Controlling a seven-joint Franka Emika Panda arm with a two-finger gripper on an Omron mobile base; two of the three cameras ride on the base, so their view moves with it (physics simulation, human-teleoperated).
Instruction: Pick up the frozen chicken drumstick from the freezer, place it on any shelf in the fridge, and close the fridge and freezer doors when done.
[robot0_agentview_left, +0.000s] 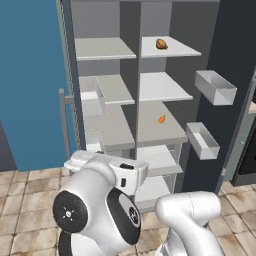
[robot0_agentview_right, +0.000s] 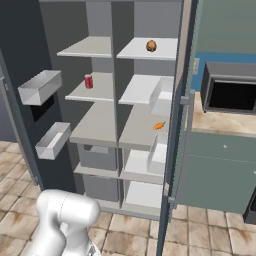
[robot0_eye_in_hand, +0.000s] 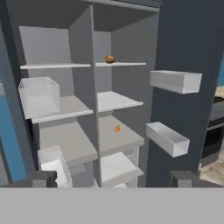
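A tiled kitchen floor (robot0_agentview_left: 30, 185) runs to the open cabinet. The frozen chicken drumstick (robot0_agentview_left: 161, 44) sits on the top shelf (robot0_agentview_left: 170, 48) of the right-hand column, high and far ahead of the pincer (robot0_eye_in_hand: 113, 177), slightly left of centre in the hand view. The pincer stands wide, holding nothing.

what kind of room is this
Most likely a home kitchen, rendered in simulation. A tall dark grey side-by-side fridge-freezer stands open with pale grey shelves, a black microwave sits on a pale wooden counter, and the floor is beige stone tile.
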